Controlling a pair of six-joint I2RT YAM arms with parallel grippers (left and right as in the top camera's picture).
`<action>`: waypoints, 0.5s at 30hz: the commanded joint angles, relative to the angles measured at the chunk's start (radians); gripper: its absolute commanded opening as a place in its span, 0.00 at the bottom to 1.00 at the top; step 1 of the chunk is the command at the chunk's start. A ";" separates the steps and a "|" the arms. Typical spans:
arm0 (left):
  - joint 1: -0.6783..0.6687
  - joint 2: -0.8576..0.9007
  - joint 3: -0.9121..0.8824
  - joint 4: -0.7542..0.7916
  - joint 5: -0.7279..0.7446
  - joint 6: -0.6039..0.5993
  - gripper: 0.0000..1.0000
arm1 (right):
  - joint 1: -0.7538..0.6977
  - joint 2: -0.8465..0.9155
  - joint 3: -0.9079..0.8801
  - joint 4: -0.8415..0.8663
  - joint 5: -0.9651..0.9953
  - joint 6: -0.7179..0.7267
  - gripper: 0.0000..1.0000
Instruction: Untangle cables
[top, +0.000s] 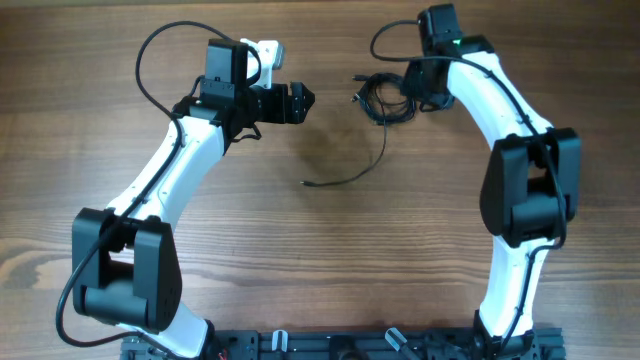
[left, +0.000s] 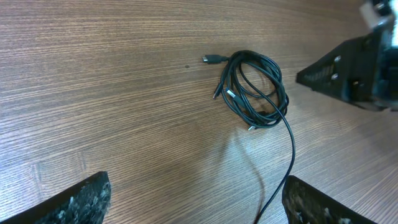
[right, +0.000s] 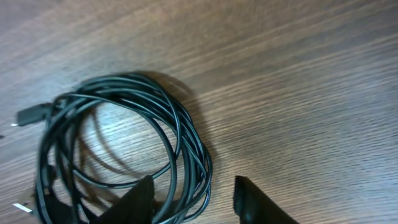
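Note:
The cables (top: 385, 98) are thin black cords wound into a loose coil at the back of the wooden table. One tail runs forward from the coil to a plug end (top: 306, 183). In the left wrist view the coil (left: 255, 90) lies ahead, and the tail passes just inside my right-hand finger (left: 323, 205). My left gripper (top: 306, 102) is open wide, left of the coil and apart from it. My right gripper (right: 194, 182) is open over the coil's edge. Several strands (right: 186, 155) lie between its jaws, close to the left finger (right: 134, 202), with a bare gap beside the other.
The right gripper's black body (left: 348, 74) stands just right of the coil in the left wrist view. Small plug ends (left: 214, 59) stick out on the coil's left side. A black rail (top: 350, 345) runs along the table's front edge between the arm bases.

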 joint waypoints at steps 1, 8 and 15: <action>0.003 -0.003 0.005 0.004 -0.013 0.002 0.90 | 0.030 0.033 0.002 0.004 0.017 0.028 0.38; 0.003 -0.003 0.005 0.007 -0.013 0.002 0.90 | 0.067 0.034 0.002 0.003 0.023 0.078 0.34; 0.003 -0.003 0.005 0.007 -0.013 0.002 0.90 | 0.078 0.034 0.002 0.001 0.060 0.124 0.32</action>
